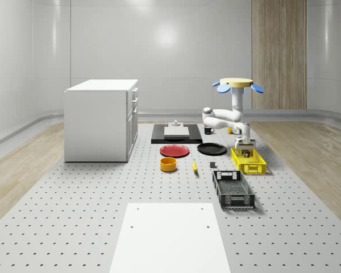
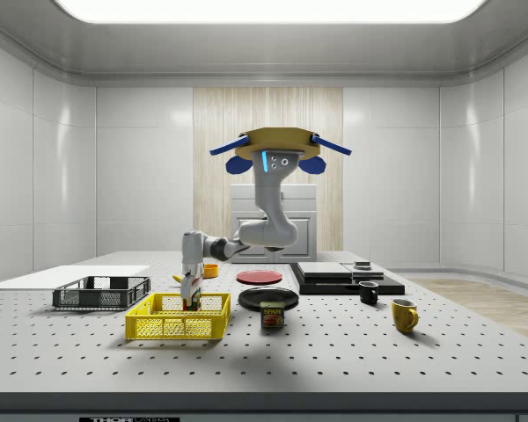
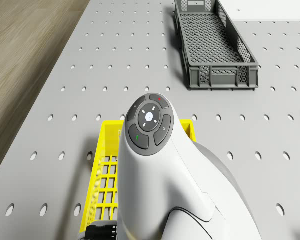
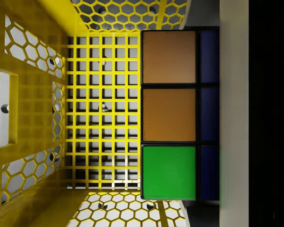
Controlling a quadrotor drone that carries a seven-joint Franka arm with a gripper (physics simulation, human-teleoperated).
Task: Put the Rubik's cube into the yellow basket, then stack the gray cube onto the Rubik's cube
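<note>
One risk stands out at this moment: the Rubik's cube (image 4: pixel 169 113) is gripped by the closed end effector (image 2: pixel 192 301) just inside the yellow basket (image 2: pixel 177 327), and it cannot be told whether it is seated on the mesh floor. If it is released while above the floor, it may be expected to bounce or land tilted against a wall, which would leave a poor top face for the later stacking. The drone (image 2: pixel 279 155) is seen hovering above the desk (image 2: pixel 352 360), to the side view's right of the basket, with its arm reaching down to it; any drift while the end effector is lowered inside could drag the light basket. The gray cube cannot be identified with certainty.
</note>
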